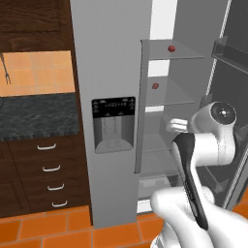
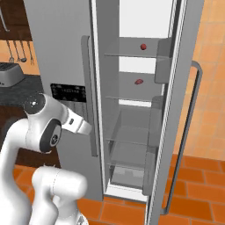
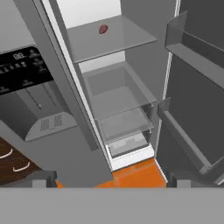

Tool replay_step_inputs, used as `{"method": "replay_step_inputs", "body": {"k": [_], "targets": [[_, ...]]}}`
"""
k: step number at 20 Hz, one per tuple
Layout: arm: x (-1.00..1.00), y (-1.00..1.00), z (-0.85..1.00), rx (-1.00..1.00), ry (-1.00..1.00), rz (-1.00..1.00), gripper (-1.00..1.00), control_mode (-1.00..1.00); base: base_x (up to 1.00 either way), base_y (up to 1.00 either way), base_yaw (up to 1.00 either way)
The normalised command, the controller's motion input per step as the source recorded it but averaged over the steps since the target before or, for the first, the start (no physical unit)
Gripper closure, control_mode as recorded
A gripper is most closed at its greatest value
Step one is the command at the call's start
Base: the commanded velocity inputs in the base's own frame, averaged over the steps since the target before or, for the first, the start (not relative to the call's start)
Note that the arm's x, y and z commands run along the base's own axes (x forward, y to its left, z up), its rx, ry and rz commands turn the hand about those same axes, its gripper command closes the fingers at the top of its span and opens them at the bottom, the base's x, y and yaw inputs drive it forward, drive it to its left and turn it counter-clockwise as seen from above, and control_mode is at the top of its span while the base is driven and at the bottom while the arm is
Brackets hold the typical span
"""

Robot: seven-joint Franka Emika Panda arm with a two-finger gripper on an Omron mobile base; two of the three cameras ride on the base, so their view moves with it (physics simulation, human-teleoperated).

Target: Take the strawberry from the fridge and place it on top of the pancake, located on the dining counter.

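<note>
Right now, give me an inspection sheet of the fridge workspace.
Surface: glass shelves inside the open fridge.
Job's things: two small red items, upper and lower, on separate shelves; which is the strawberry, cannot tell.
Clutter: nothing seen on lower shelves.
Gripper: gripper open, holding nothing, outside the fridge.
Cables: nothing seen.
Surroundings: dispenser panel, drawers, black countertop, orange floor.

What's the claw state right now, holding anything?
Claw: open, holding nothing; pointed at the open fridge, well short of the red berry on the shelf.
</note>
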Motion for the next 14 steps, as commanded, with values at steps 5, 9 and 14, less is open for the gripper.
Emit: {"method": "replay_step_inputs", "body": {"k": [5, 9, 14], "targets": [[-0.19, 0.24, -0.27, 0.04, 0.02, 0.11, -1.0, -1.0, 0.0, 0.0, 0.0], [0.0, 0.0, -0.04, -0.01, 0.01, 0.0, -1.0, 1.0, 0.49, -0.12, -0.03], [0.0, 0.0, 0.0, 0.0, 0.0, 0.0, -1.0, 1.0, 0.85, -0.51, -0.07]]}}
